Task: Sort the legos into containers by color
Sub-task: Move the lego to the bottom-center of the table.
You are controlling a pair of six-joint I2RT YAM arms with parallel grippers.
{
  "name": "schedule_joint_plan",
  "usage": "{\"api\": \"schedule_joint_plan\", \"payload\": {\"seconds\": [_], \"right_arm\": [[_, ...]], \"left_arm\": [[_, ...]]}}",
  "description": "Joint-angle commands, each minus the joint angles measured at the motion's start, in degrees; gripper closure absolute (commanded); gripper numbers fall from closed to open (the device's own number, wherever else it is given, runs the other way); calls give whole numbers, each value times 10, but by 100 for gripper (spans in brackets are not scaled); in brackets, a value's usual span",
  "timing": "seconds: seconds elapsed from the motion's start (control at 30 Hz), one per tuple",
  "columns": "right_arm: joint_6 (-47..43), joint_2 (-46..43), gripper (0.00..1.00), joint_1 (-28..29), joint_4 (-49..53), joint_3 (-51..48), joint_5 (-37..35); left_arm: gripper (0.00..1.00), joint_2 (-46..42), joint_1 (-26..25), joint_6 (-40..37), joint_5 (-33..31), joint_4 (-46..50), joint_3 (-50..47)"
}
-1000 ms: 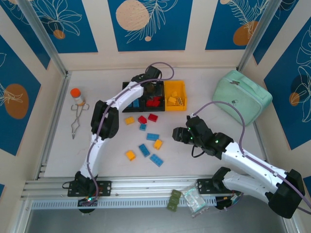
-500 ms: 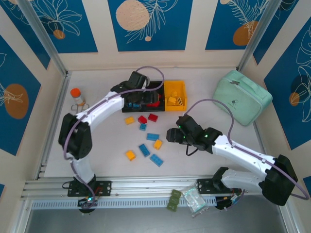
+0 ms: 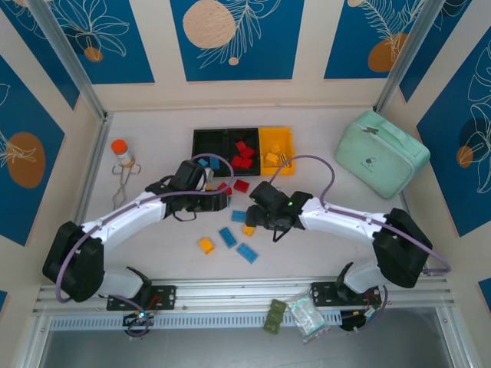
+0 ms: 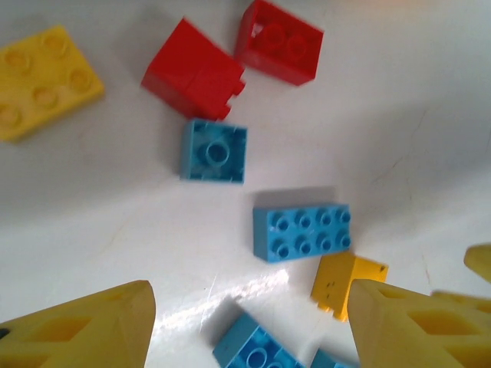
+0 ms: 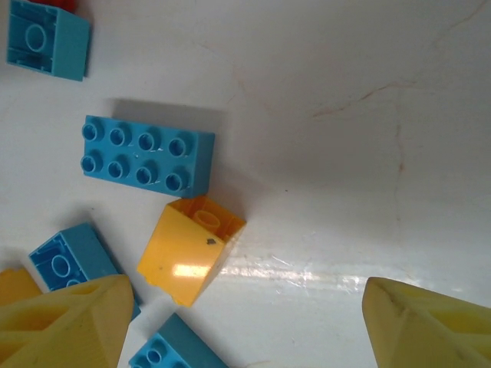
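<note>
Left arm: elbow folded far out to its own side, forearm low across the table. The left gripper is tipped down over the loose legos. Jaws wide apart, gripping nothing. Fingertips are yellow faceted wedges with a matte finish.
- Ahead of the jaws: a blue oblong brick with eight studs.
- Beyond it: a blue square brick, flipped, one round tube showing.
- Farther on: two glossy red bricks.
- Low between the fingers, touching neither: the corner of another blue brick.

Right arm: forearm stretched toward the left arm. The right gripper points down, jaws spread wide and empty.
- Just ahead of one finger: an orange brick on its side, hollow underside open, smooth face glinting.

The containers sit well beyond both grippers. They are rigid open bins in a row, two black and one yellow.

The table is white, glossy and finely scratched.
</note>
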State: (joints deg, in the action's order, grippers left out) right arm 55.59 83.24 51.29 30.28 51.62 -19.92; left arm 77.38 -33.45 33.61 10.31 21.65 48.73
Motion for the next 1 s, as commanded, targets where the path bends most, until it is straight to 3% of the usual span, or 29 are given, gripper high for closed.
{"api": "schedule_joint_plan", "payload": {"seconds": [0.0, 0.4, 0.6, 0.73, 0.83, 0.97], "right_arm": [[18, 32, 21, 6, 10, 29, 1], [15, 158, 28, 7, 23, 100, 26], [16, 147, 46, 5, 34, 84, 18], [10, 126, 64, -1, 34, 61, 14], [10, 114, 64, -7, 35, 49, 15], [11, 120, 52, -5, 44, 49, 24]], "left_arm": [[33, -24, 4, 16, 9, -20, -27], [32, -21, 6, 32, 6, -26, -51], [32, -21, 6, 38, 3, -29, -57], [32, -8, 5, 44, 14, -42, -56], [32, 0, 5, 49, 33, -62, -58], [33, 6, 5, 52, 38, -72, -58]]}}
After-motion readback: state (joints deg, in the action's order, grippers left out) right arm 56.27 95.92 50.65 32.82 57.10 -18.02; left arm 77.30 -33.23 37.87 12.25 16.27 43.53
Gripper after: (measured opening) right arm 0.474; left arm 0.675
